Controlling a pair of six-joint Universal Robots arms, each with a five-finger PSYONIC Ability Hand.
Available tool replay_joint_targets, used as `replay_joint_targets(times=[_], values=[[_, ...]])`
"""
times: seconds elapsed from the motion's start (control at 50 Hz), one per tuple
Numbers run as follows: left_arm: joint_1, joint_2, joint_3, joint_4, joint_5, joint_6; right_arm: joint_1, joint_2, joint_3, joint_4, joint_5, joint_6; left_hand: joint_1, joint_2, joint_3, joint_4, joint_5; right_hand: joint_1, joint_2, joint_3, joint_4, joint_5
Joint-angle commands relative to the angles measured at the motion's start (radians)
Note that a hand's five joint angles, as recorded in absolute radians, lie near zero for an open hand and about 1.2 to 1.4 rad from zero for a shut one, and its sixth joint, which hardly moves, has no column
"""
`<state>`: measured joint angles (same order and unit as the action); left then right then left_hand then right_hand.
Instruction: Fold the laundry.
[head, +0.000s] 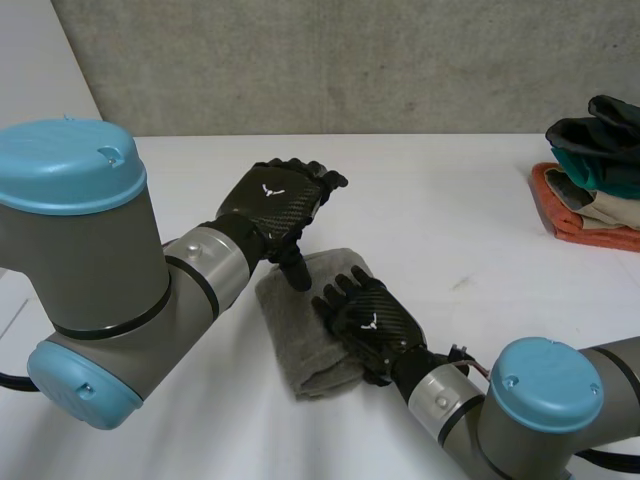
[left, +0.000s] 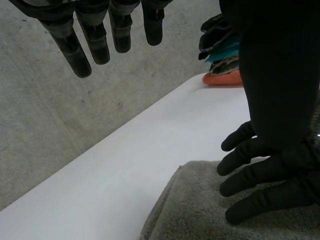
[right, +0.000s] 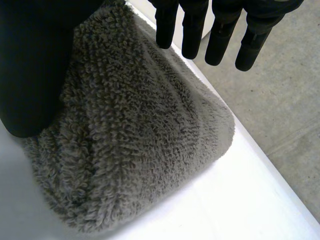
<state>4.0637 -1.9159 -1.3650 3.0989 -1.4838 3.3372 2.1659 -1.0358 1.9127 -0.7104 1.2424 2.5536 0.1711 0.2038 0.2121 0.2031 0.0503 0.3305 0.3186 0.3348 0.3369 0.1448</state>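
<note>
In the head view the towel (head: 295, 340) lies folded into a thick grey bundle on the table (head: 450, 220), in front of me and between the 2 arms, with its long axis running from near to far. The right hand (head: 368, 318) rests palm-down on the bundle's middle, toward its right edge, fingers loose and gripping nothing. The left hand (head: 272, 205) hovers over the far end with its fingers spread and its thumb pointing down at that edge; I cannot tell whether it touches. A pile of clothes (head: 595, 170) sits well apart at the far right. In the left wrist view the left hand's fingers (left: 82, 50) hang straight and apart above bare table, while the right hand (left: 260, 175) lies on the towel (left: 195, 210) just beside them. In the right wrist view the right hand's fingers (right: 192, 30) are straight over the towel (right: 150, 130), with its rounded fold past the fingertips. I judge the right hand nearer, already pinning the bundle, so any last fold or press should run along that long axis.
</note>
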Motion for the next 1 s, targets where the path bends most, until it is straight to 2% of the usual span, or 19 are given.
replay_joint_targets(times=[0.02,0.06,0.1,0.12,0.14,0.34,0.46,0.58,0.72,0.8,0.92,1.0], values=[[0.001,0.0,0.0,0.001,0.0,-0.004,0.0,0.036,-0.058,0.011,-0.001,0.002,0.019,-0.014,-0.022,-0.013,-0.035,0.162,0.174,0.158,0.156,0.174],[0.003,0.0,0.0,0.001,0.002,-0.004,0.0,0.046,-0.076,0.011,-0.004,0.008,0.019,-0.014,-0.022,-0.013,-0.035,0.28,0.291,0.275,0.273,0.291],[0.003,0.0,-0.002,0.001,0.0,-0.004,0.0,0.054,-0.092,0.011,-0.004,0.014,0.019,-0.014,-0.022,-0.013,-0.035,0.493,0.505,0.489,0.487,0.504],[0.003,0.0,-0.002,0.001,0.002,-0.004,-0.001,0.063,-0.109,0.011,-0.004,0.023,0.019,-0.014,-0.022,-0.013,-0.035,0.887,0.899,0.882,0.88,0.898],[0.003,0.0,-0.002,0.001,0.002,-0.004,-0.004,0.066,-0.118,0.011,-0.003,0.028,0.019,-0.014,-0.022,-0.013,-0.035,1.064,1.076,1.06,1.058,1.075],[0.0,0.011,0.035,0.003,0.005,-0.002,-0.046,0.039,-0.297,0.026,0.005,0.092,0.016,-0.017,-0.025,-0.016,-0.038,1.066,1.078,1.061,1.059,1.077],[-0.005,0.028,0.083,0.003,0.007,-0.002,-0.172,-0.056,-0.487,0.075,-0.001,0.189,0.016,-0.017,-0.025,-0.016,-0.038,1.066,1.078,1.061,1.059,1.077],[-0.014,0.043,0.122,0.001,0.01,0.001,-0.294,-0.073,-0.682,0.074,-0.006,0.313,0.016,-0.017,-0.025,-0.016,-0.038,1.066,1.078,1.061,1.059,1.077],[-0.048,0.043,0.135,0.001,0.014,0.001,-0.498,-0.055,-0.892,0.062,-0.06,0.488,0.01,-0.023,-0.031,-0.022,-0.044,1.066,1.078,1.061,1.059,1.077],[-0.058,0.043,0.135,0.003,0.014,0.001,-0.659,0.021,-1.033,0.048,-0.086,0.62,0.01,-0.023,-0.031,-0.022,-0.044,1.066,1.078,1.061,1.059,1.077],[-0.066,0.04,0.132,0.003,0.014,0.002,-0.79,0.225,-1.231,-0.024,-0.153,0.766,0.01,-0.023,-0.031,-0.022,-0.044,1.066,1.078,1.061,1.059,1.077],[-0.071,0.035,0.127,0.004,0.014,0.001,-0.853,0.35,-1.282,-0.044,-0.198,0.847,0.007,-0.026,-0.034,-0.025,-0.047,1.066,1.078,1.061,1.059,1.077]])
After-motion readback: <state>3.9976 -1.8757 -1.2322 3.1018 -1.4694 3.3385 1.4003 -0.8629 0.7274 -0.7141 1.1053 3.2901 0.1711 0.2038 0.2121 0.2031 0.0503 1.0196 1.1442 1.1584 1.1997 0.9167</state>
